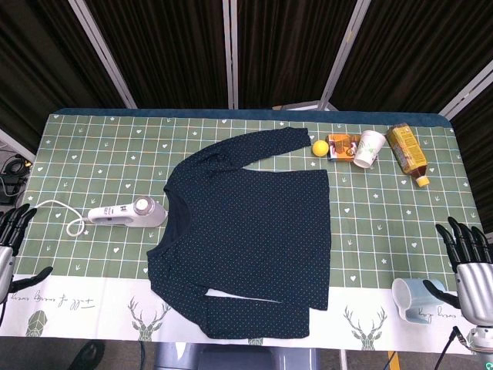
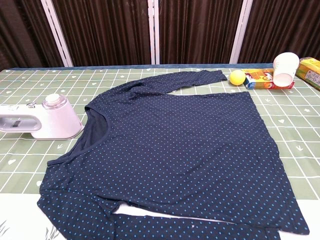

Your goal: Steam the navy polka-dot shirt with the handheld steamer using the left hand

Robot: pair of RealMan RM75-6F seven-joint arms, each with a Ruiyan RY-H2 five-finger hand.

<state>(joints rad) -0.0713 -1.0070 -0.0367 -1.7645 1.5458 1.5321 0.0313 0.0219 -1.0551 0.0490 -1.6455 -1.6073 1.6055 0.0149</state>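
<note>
1. Left hand (image 1: 12, 235) sits at the desk's edge, well apart from the shirt on its collar side, fingers spread and holding nothing. Right hand (image 1: 468, 266) rests at the opposite edge, beyond the shirt's hem, fingers likewise apart and empty.
2. Navy polka-dot shirt (image 1: 250, 231) lies flat in the middle of the desk (image 1: 100, 146), front up, collar toward the steamer. It is dark navy with small light-blue dots; one long sleeve stretches along its far side, the other is folded along its near edge.
3. Handheld steamer (image 1: 127, 213) lies on its side just beside the shirt's collar. It is white with a round clear cap, and its white cord (image 1: 65, 216) loops away from the shirt.
4. Beyond the shirt's far sleeve cuff lie a yellow ball (image 1: 320, 147), an orange snack box (image 1: 340, 146), a tipped white paper cup (image 1: 369, 148) and a bottle (image 1: 407, 153) with a yellow label, lying down.
5. A pale blue mug (image 1: 412, 299) lies on its side past the shirt's hem, close to the right hand.
6. Writing on the desk cover near the left hand and beside the mug is cursive and too small to read; the box and bottle labels are also illegible.
</note>
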